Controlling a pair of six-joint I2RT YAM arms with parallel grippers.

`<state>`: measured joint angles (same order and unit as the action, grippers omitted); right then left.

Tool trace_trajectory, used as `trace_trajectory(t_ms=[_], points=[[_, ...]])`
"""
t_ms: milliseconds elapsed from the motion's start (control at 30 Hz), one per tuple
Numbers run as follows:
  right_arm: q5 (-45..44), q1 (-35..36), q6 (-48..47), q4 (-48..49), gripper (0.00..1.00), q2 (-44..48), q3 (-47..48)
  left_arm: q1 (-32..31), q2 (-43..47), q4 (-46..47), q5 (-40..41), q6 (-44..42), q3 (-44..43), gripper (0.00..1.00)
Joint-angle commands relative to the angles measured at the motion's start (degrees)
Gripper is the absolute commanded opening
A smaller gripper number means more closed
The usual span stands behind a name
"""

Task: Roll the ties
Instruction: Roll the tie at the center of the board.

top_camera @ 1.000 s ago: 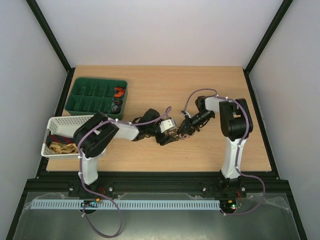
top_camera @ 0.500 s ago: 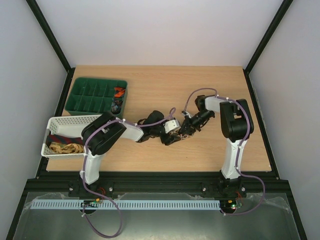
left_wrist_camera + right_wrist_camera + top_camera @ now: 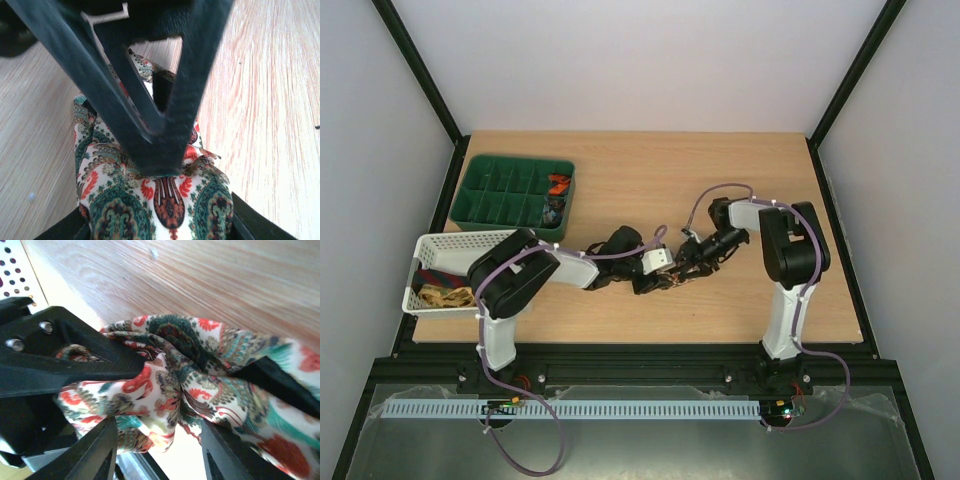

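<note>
Now your left tool (image 3: 157, 222) has clamped the floral tie (image 3: 170, 385); your right tool (image 3: 157, 455) has spread. Tie looks secured.

We see a tie (image 3: 165, 200) in cream, dark green and red paisley against the pale, fine-streaked wood grain of the table (image 3: 270, 100).

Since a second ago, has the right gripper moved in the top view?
Yes, slightly: the right gripper has shifted left and closer to the near edge of the table.
</note>
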<state>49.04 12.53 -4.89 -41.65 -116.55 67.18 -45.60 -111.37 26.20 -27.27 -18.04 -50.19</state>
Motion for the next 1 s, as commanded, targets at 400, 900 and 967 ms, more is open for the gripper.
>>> trace_trajectory(t_ms=[400,900,967], points=[[-0.70,5.07,-2.45,-4.67,0.50,2.22,2.79,0.52,-2.11,-11.24,2.02,2.75,-1.50,0.42],[-14.40,2.58,-6.02,-3.63,0.01,-4.32,4.33,2.03,-0.87,-10.90,-0.35,3.72,-3.79,0.61],[-16.08,1.91,-6.54,-3.33,0.01,-4.01,3.77,2.27,0.19,-9.01,-0.80,4.16,-3.64,0.68]])
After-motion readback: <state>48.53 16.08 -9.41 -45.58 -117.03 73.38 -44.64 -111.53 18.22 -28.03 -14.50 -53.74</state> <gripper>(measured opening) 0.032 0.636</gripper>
